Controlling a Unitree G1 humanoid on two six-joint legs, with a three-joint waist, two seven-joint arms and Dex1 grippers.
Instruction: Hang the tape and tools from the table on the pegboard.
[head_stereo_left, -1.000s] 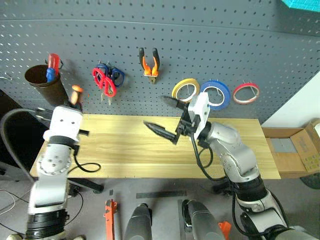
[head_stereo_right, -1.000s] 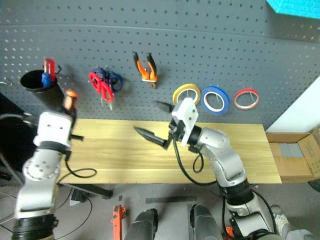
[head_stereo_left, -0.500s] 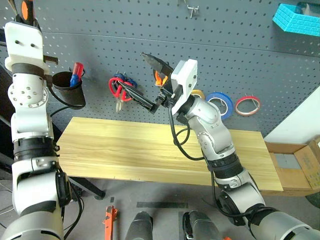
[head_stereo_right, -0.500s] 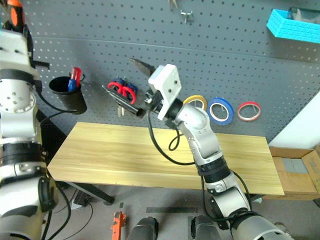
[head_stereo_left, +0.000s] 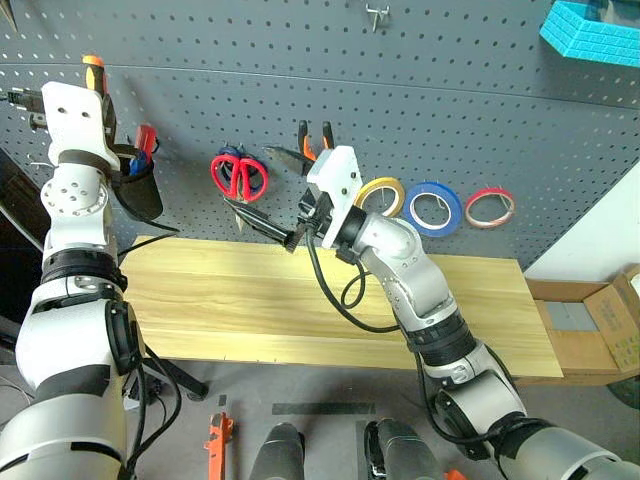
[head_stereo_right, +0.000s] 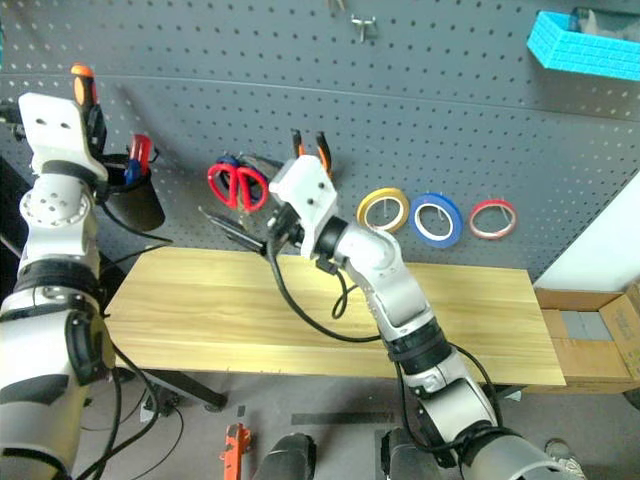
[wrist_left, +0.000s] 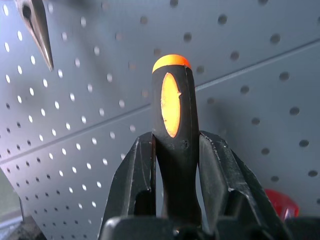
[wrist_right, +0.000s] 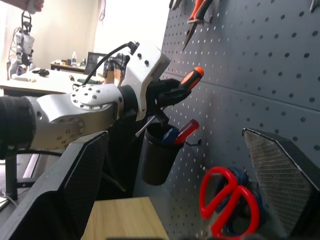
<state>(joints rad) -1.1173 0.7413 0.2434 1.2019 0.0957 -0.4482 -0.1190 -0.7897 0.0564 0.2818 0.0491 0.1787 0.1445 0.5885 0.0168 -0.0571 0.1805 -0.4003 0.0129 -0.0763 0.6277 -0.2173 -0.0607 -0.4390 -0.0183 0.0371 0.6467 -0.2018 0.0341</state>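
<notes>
Screwdriver (wrist_left: 174, 130) held handle-up near the pegboard (head_stereo_left: 450, 110); red scissors (head_stereo_left: 238, 176), pliers (head_stereo_left: 312, 140), red tape (head_stereo_left: 489, 207) seemingly hang there.

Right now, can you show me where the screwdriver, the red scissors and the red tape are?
screwdriver (wrist_left: 172, 107): left wrist view, on its orange-and-black handle.
red scissors (head_stereo_left: 238, 176): left eye view, on the handles.
red tape (head_stereo_left: 490, 207): left eye view, on the ring's rim.

I saw 2 silver-grey arms with black joint bands and round screw-dotted housings. Each wrist carried a white block, black cables looped beside the forearms, and both grippers had tapered black fingers (wrist_left: 222, 165).
</notes>
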